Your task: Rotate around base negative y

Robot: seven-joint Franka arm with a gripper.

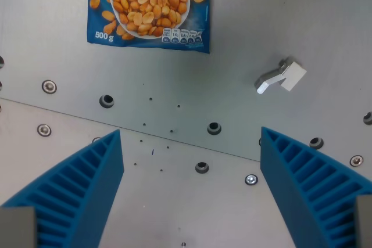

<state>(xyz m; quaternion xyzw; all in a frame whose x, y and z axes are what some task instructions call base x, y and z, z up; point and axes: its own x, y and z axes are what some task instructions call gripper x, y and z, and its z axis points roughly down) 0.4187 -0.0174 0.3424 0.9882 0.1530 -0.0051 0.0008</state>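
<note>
Two blue ribbed fingers [75,193] fill the lower corners of the wrist view, spread wide with nothing between them, so the gripper [192,137] hangs open and empty over the grey metal bench [261,21]. No object belongs to this task; it is a pure turn of the arm about its base axis, and the thing to be moved is the gripper itself, now above the seam [174,135] where two plates meet. The risk, as I judge it, is that tilting swings one fingertip down towards the plate, which could scrape it or catch a raised bolt head if the height is too low; how much clearance there is cannot be told from here. Next largest is the blue bag of peanuts [148,7], lying flat at the far edge of the bench towards the wrist view's left, partly cut off. Smaller is a white and silver clip-like part [282,75] towards the far right. Smallest are the bolts and holes [214,127] dotting the plate. Nothing stands between the fingers.
</note>
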